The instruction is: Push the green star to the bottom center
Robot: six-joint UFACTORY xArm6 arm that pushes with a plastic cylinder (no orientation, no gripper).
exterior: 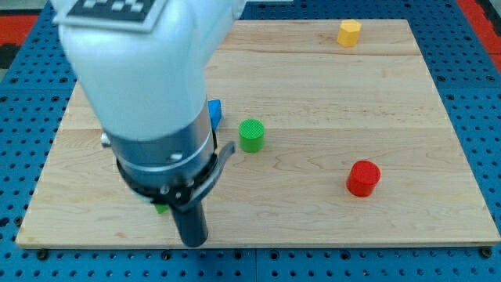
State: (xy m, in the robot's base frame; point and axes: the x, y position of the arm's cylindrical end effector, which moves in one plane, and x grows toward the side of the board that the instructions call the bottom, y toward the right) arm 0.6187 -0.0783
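From my remote seat the arm fills the left of the view, and my tip (192,241) sits low near the near edge of the table (329,227), left of centre. There is no end effector that opens or closes here, only the plain rod, so nothing is clenched or held. The green star (161,207) is almost wholly hidden: all I can see is a small green sliver poking out beneath the arm's dark collar, just left of the rod and slightly farther from me than the tip. I cannot make out its shape, nor whether the rod touches it. I judge it to be a small, light, rigid block that will skate easily on the smooth wood and will turn rather than travel straight if I press it off-centre, since a star's points give uneven faces. It cannot be grasped; the place to bear on it is its left side, pushing through its middle, because the bottom centre lies to its right and a little nearer. The green cylinder (251,135) stands mid-table, well apart, a blue block (214,112) peeks out beside the arm, the red cylinder (363,178) sits to the right and the yellow block (349,33) at the far edge.
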